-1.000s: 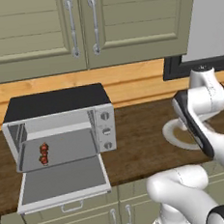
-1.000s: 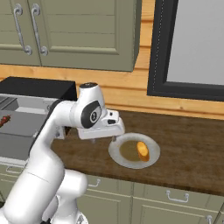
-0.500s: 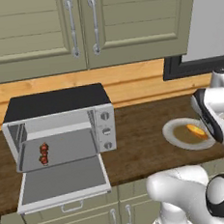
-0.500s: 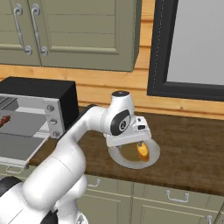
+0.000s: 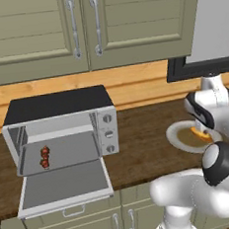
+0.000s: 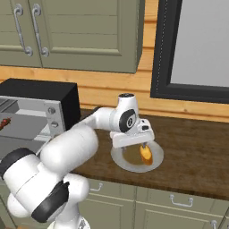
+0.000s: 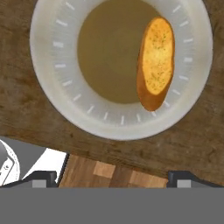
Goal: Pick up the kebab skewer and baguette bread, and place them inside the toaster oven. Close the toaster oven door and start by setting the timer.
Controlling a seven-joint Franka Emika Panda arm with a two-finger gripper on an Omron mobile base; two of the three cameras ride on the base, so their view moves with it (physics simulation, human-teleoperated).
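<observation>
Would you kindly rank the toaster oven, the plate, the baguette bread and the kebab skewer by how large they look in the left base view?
Largest to smallest:
1. toaster oven
2. plate, partly hidden by the arm
3. kebab skewer
4. baguette bread, partly hidden by the arm, so its place against the skewer is unsure.

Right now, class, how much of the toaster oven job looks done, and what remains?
Done: the kebab skewer lies inside the toaster oven, whose door hangs open. In hand: the open gripper hovers above the baguette bread on its plate, gripping nothing. Left: move the bread into the oven, close the door, set the timer.
</observation>
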